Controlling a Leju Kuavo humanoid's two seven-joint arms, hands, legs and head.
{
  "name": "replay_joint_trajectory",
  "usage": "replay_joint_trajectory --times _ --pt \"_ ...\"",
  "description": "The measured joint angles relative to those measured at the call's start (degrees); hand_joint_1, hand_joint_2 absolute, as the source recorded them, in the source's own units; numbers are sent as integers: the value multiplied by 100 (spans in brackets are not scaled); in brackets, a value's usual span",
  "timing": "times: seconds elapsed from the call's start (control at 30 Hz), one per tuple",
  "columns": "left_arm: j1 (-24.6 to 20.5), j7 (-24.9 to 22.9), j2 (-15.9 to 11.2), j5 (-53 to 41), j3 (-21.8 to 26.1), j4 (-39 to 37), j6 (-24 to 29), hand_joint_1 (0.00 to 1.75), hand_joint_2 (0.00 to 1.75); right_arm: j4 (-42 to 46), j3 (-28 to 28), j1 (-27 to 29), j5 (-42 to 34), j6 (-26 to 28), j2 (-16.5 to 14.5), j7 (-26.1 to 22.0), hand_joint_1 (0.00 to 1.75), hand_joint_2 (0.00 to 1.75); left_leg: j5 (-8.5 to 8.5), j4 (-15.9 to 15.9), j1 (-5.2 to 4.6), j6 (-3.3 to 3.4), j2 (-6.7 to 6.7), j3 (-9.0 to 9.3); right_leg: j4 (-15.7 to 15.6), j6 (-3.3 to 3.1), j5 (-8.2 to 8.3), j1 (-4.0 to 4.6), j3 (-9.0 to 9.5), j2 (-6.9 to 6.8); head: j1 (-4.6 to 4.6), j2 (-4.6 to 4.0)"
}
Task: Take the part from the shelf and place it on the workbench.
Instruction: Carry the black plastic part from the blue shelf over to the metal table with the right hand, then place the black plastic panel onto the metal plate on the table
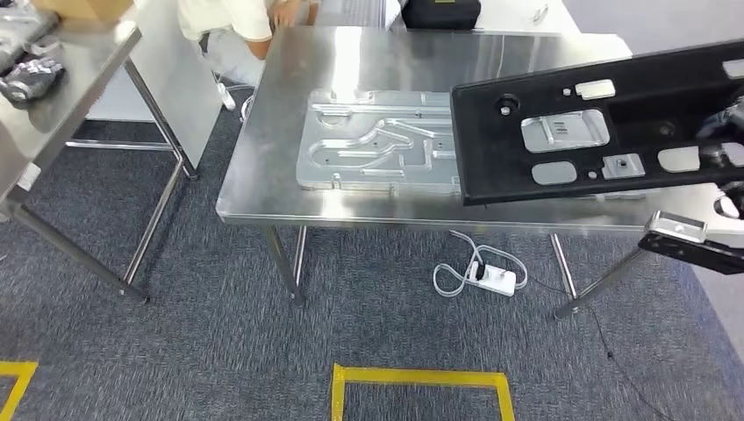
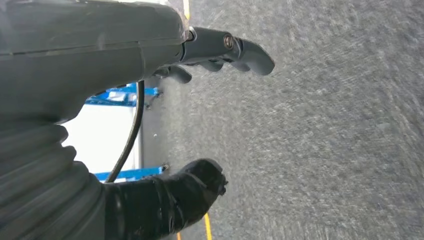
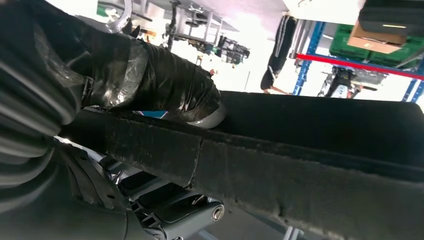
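A long black panel [image 1: 597, 123] with cut-out holes hangs tilted above the right half of the steel workbench [image 1: 351, 61]. It comes in from the picture's right edge, where my right hand [image 1: 725, 154] grips it. In the right wrist view the taped thumb of my right hand [image 3: 150, 85] presses on the panel's rough black edge [image 3: 310, 165], with the fingers below it. My left hand [image 2: 100, 60] hangs over grey carpet, fingers apart and holding nothing.
A machined silver plate [image 1: 377, 145] lies on the workbench, partly under the panel. A second steel table [image 1: 70, 79] stands at left. A person in white [image 1: 228, 22] is behind the bench. A power strip [image 1: 491, 279] and yellow tape [image 1: 421, 377] mark the floor.
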State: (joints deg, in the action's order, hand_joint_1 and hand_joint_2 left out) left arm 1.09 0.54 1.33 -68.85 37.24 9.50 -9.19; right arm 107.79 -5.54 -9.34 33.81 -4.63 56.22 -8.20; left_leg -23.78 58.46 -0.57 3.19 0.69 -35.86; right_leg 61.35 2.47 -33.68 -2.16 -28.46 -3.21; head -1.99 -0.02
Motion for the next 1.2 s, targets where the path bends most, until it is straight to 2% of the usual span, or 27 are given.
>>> replay_joint_trajectory --times 0.03,0.07,0.1,0.13,0.17,0.2,0.23,0.27,0.3,0.4,0.47,0.5,0.53,0.6,0.63,0.67,0.7,0.77,0.8,0.83,0.93,1.0,1.03,1.1,1.13,1.17,1.2 --pt "-4 -3 0 0 1 1 -1 0 175 -45 -38 17 -4 -23 12 11 175 175 -20 -37 6 28 -15 56 325 0 -123 -2 -179 138 5 0" --pt "-18 -8 -1 -2 2 1 -1 0 175 -102 -66 42 6 -38 15 17 175 175 -53 -51 3 55 -28 102 721 2 -247 6 -440 229 7 0" --pt "-30 -14 -1 -3 4 1 -2 0 175 -166 -77 81 29 -49 9 25 175 175 -90 -50 -1 73 -51 143 1068 7 -311 14 -703 270 6 0" --pt "-39 -19 -2 -5 5 1 -2 0 175 -231 -80 126 61 -54 2 31 175 175 -136 -43 -9 83 -78 191 1272 7 -269 20 -913 287 7 0" --pt "-46 -24 -2 -5 7 1 -3 0 175 -292 -80 167 89 -53 -4 34 175 175 -185 -34 -20 84 -105 249 1257 -3 -97 24 -1021 292 6 0" --pt "-46 -28 -2 -4 8 1 -4 0 175 -338 -81 191 108 -50 -8 34 175 175 -236 -23 -31 80 -130 315 1020 -24 181 29 -1013 294 6 0" --pt "-44 -31 -2 -4 9 1 -4 0 175 -372 -81 201 116 -47 -9 34 175 175 -293 -14 -42 72 -148 386 656 -57 486 41 -934 299 7 0" --pt "-42 -34 -2 -4 10 1 -5 0 175 -400 -81 205 116 -45 -12 34 175 175 -344 -6 -58 60 -163 443 337 -92 710 63 -839 306 7 -1" --pt "-42 -36 -1 -4 11 1 -7 0 175 -420 -83 208 116 -43 -13 34 175 175 -383 3 -68 44 -176 473 74 -126 816 85 -740 312 8 -1" --pt "-59 -39 -4 -6 11 4 -9 0 175 -462 -89 226 136 -41 -7 50 175 175 -437 -12 -72 -25 -192 471 -157 -195 750 122 -624 317 13 0" --pt "-62 -41 -11 -5 11 14 -9 0 175 -488 -91 237 200 -44 -9 88 175 175 -498 22 -73 -94 -178 482 -239 -234 742 78 -543 313 15 0" --pt "-65 -44 -14 -5 11 19 -9 0 175 -511 -91 240 251 -43 -19 113 175 175 -572 175 -69 -136 -167 421 -291 -255 737 51 -480 307 12 0" --pt "-65 -49 -14 -5 11 24 -10 0 175 -548 -91 243 310 -39 -34 138 175 175 -679 454 -46 -178 -155 274 -324 -273 723 36 -420 297 10 0" --pt "-69 -60 -14 -5 11 27 -10 0 175 -665 -86 254 435 -22 -89 187 175 175 -897 1231 8 -252 -133 -217 -341 -292 664 30 -339 282 8 0" --pt "-68 -65 -15 -5 11 28 -10 0 175 -737 -82 266 488 -6 -124 203 175 175 -912 1509 31 -278 -123 -439 -340 -289 626 26 -300 278 9 0" --pt "-61 -69 -15 -4 11 29 -11 0 175 -811 -78 280 527 15 -162 212 175 175 -817 1594 48 -297 -114 -570 -339 -281 584 20 -253 277 9 0" --pt "-54 -73 -15 -4 11 29 -13 0 175 -884 -76 292 560 47 -202 214 175 175 -602 1444 62 -307 -107 -581 -337 -269 536 11 -192 277 9 0" --pt "-40 -84 -16 -4 13 29 -17 0 175 -1026 -76 302 611 134 -285 208 175 175 -69 741 68 -294 -99 -355 -339 -227 425 0 -60 279 10 0" --pt "-40 -91 -18 -5 15 29 -19 0 175 -1101 -76 294 644 180 -328 200 175 175 90 413 56 -274 -96 -217 -336 -195 374 7 -16 282 9 0" --pt "-47 -99 -20 -6 16 30 -21 0 175 -1172 -76 287 680 215 -369 194 175 175 127 197 41 -245 -94 -116 -335 -161 336 13 1 283 8 0" --pt "-71 -117 -22 -6 21 33 -33 0 175 -1373 -60 271 821 262 -495 175 175 175 -5 22 28 -151 -102 -15 -374 -65 281 12 23 279 6 0" --pt "-69 -125 -21 -6 28 36 -45 0 175 -1496 -26 235 930 299 -585 168 175 175 -26 -67 49 -85 -110 77 -229 -23 190 -4 -7 281 11 0" --pt "-71 -128 -20 -5 34 38 -51 0 175 -1562 1 202 990 331 -641 173 175 175 -39 -105 58 -52 -112 128 20 -15 86 -7 -134 288 14 0" --pt "-80 -133 -20 -4 46 38 -59 0 175 -1714 81 132 1127 416 -787 192 175 175 -92 -116 45 0 -113 187 778 -7 -152 3 -616 301 17 0" --pt "-86 -137 -20 -3 54 38 -63 0 175 -1801 137 107 1200 460 -878 204 175 175 -125 -112 40 14 -117 218 1098 0 -196 6 -863 305 17 0" --pt "-90 -140 -21 -2 62 38 -64 0 175 -1889 199 87 1268 500 -972 212 175 175 -165 -104 34 17 -123 260 1242 3 -129 6 -1028 306 17 0" --pt "-93 -145 -21 0 74 38 -68 0 175 -1970 263 66 1328 538 -1062 217 175 175 -210 -89 30 10 -130 309 1167 1 54 2 -1084 305 17 0"
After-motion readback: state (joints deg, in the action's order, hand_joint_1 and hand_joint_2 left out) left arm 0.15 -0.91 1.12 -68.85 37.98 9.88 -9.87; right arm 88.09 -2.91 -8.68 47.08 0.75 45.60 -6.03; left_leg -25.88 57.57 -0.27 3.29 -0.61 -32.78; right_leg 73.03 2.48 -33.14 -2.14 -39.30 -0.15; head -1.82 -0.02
